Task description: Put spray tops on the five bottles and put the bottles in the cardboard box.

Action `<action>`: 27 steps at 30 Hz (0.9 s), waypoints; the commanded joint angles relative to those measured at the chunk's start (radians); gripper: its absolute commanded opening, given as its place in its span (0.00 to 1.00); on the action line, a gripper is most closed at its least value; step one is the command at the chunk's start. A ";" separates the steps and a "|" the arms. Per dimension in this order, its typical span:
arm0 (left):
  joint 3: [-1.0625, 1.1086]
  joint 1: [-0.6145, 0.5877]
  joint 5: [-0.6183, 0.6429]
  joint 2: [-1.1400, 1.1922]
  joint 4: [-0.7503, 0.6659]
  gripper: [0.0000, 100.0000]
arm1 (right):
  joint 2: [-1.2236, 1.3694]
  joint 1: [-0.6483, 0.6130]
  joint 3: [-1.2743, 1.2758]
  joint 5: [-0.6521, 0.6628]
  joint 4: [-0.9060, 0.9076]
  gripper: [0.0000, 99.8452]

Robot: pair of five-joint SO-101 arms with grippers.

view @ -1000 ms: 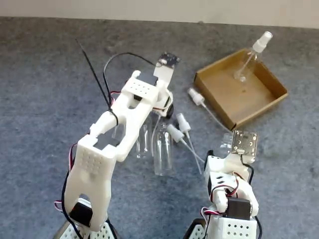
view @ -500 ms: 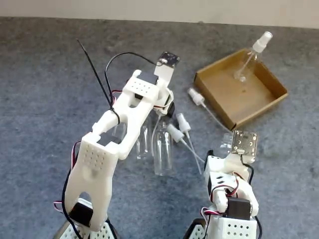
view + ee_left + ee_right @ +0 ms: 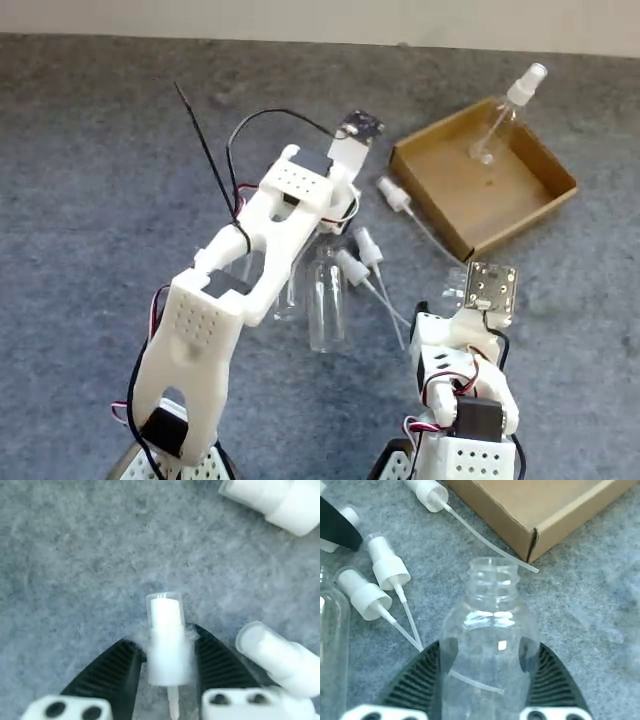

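Fingers on the left arm (image 3: 117, 672) pinch a spray top (image 3: 167, 640) just over the table (image 3: 90, 150); right fingers (image 3: 547, 677) clasp an uncapped bottle (image 3: 492, 630) at five o'clock — if the top tilts, its tube (image 3: 172, 707) could miss the neck (image 3: 492, 575).

Soft, even light is falling across the grey tabletop (image 3: 80, 200), so shadows under the arms (image 3: 260, 240) are looking faint. The clear bottle (image 3: 490, 625) is catching a small glint, and the cardboard box (image 3: 428, 205) wall is shading its floor a bit.
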 commanded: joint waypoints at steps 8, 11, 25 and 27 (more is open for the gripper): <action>-0.125 -0.022 -0.023 -0.065 0.098 0.04 | -0.004 0.007 -0.002 0.000 -0.022 0.09; -0.163 -0.016 -0.023 -0.105 0.141 0.04 | -0.004 0.007 -0.002 0.000 -0.022 0.09; -0.289 -0.018 -0.023 -0.395 0.342 0.04 | -0.004 0.005 0.173 0.000 -0.219 0.09; -0.289 -0.021 -0.023 -0.443 0.370 0.04 | -0.004 0.004 0.171 0.000 -0.220 0.09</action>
